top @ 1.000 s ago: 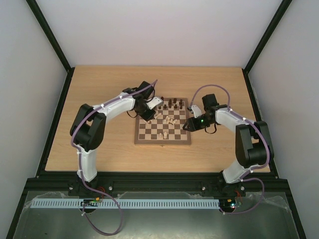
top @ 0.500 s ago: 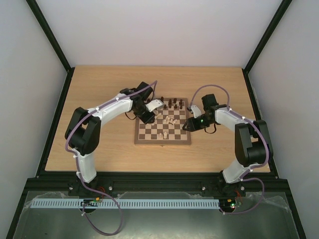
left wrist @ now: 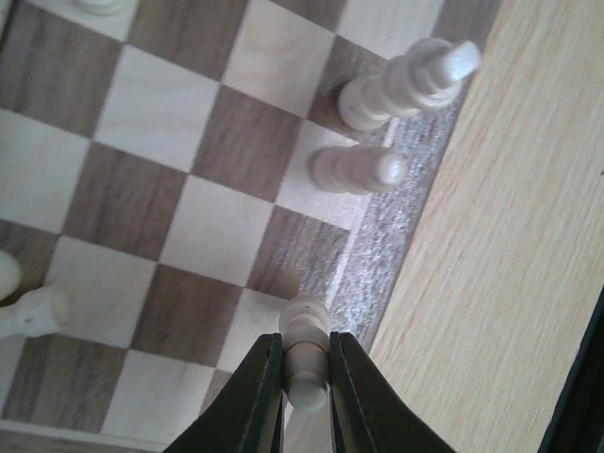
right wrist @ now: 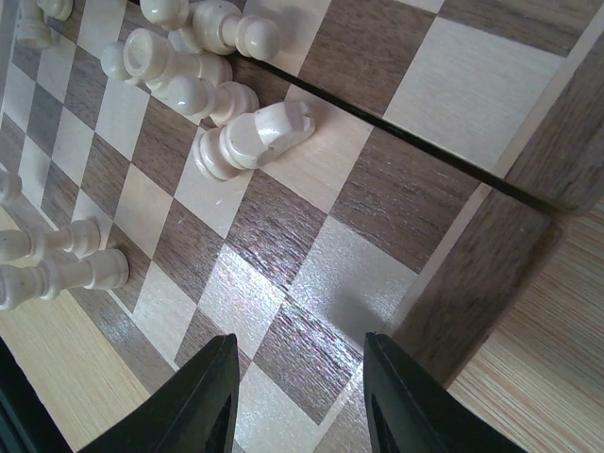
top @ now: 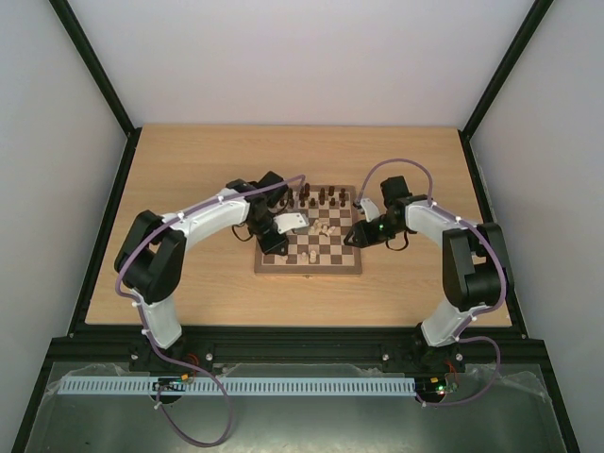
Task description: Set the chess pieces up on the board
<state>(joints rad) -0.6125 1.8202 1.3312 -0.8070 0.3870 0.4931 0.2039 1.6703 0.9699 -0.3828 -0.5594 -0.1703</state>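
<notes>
I have the left gripper point(left wrist: 306, 345) clamped on a pale piece point(left wrist: 306, 323). Its dark fingers point(left wrist: 264, 387) press the piece from both sides just inside the board's front border near the left corner, over a cream square, though I cannot tell whether the base touches the wood. The board point(top: 326, 262) lies on the table point(top: 189, 170), between the two arms. Farther along that same front edge of the board stand a tall piece point(left wrist: 401, 80) and a short piece point(left wrist: 359, 168), both pale and upright on neighbouring squares. Another pale one point(left wrist: 33, 310) shows a few squares in from that edge. The right gripper point(right wrist: 300, 373) hangs low over the board's right edge with its fingers point(right wrist: 212, 387) well apart — only bare squares and the brown border show in the gap. Toward the middle of the board I see the toppled pieces point(right wrist: 179, 75), a loose pale cluster lying on their sides. Among them is a horse-headed one point(right wrist: 255, 137), nearest the right gripper. From overhead that cluster point(top: 324, 229) sits just beyond the board's centre, and the dark pieces point(top: 326, 197) line the far rows. The tall and short pale pieces stand nearer the board's front edge.
</notes>
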